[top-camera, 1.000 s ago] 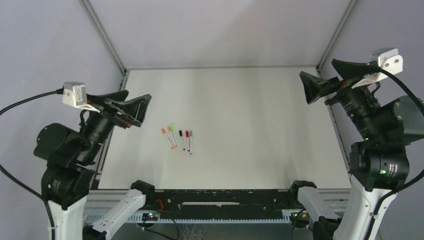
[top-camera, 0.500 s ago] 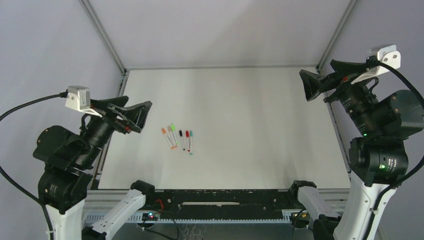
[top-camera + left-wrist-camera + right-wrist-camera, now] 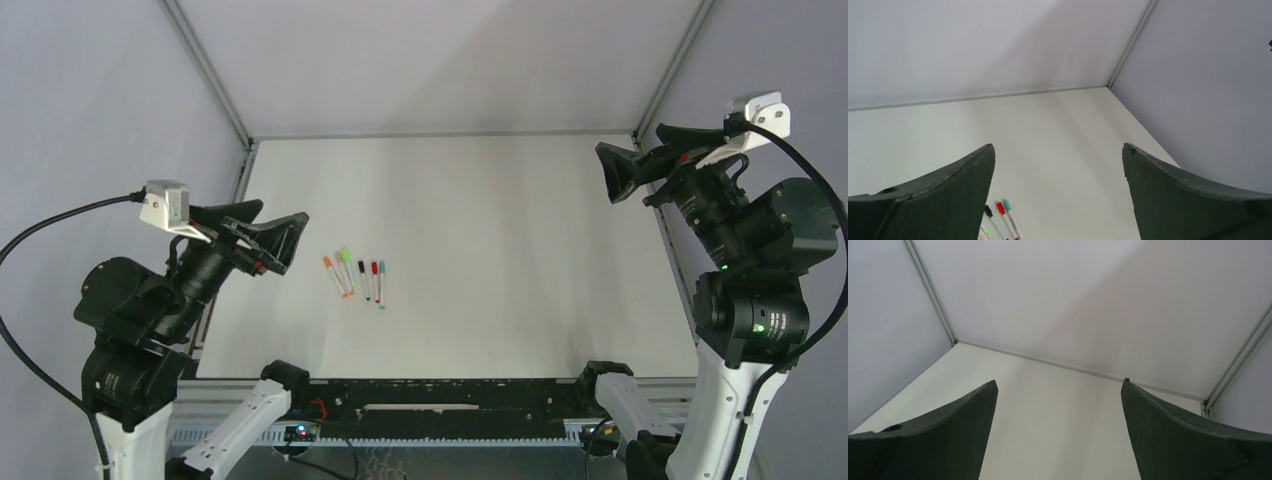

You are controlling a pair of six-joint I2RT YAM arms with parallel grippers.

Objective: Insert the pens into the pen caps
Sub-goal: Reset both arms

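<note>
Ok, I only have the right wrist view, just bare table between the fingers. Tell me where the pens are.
Observer: The pens lie in a loose row on the table, left of centre, on the side of the left arm.
Operator: Give me the left gripper's position against them.
Observer: The left gripper hangs open in the air to the left of the row, touching nothing.
Operator: Report what the left wrist camera catches.
Observer: Only part of the row, at the bottom edge of its picture: the black pen, red pen and teal pen.
</note>
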